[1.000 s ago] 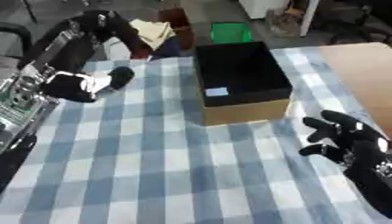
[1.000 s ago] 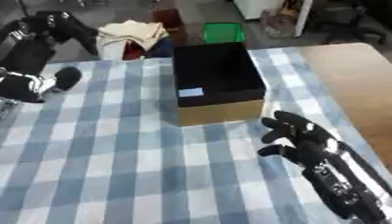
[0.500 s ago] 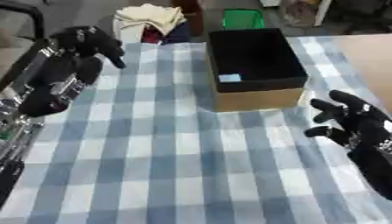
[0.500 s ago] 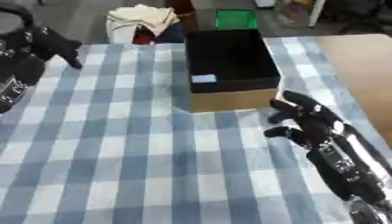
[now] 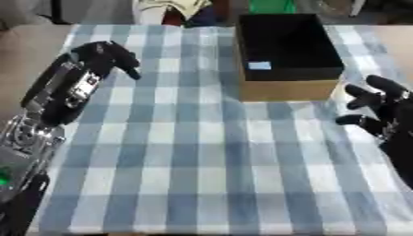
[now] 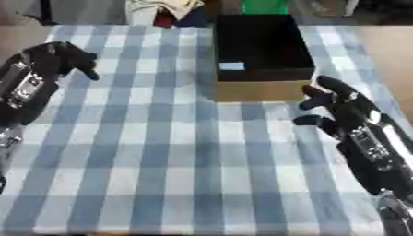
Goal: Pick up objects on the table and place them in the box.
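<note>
Left robot hand (image 5: 105, 54) has come down and back from the desk's far edge to over the left cloth, fingers curled, nothing held. Right robot hand (image 6: 335, 103) waits spread beside the box (image 5: 284, 87). Box holds one pale slip (image 5: 260, 65). No loose objects show on the desk (image 5: 202, 161).

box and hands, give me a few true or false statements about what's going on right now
1. The box is open at the top. True.
2. The right hand is reaching inside the box. False: it is beside the box's near right corner, over the checked cloth.
3. The left hand is at the left side of the cloth, with nothing in it. True.
4. A pale slip lies inside the box. True.
5. The box lies tipped on its side. False: it stands upright.
</note>
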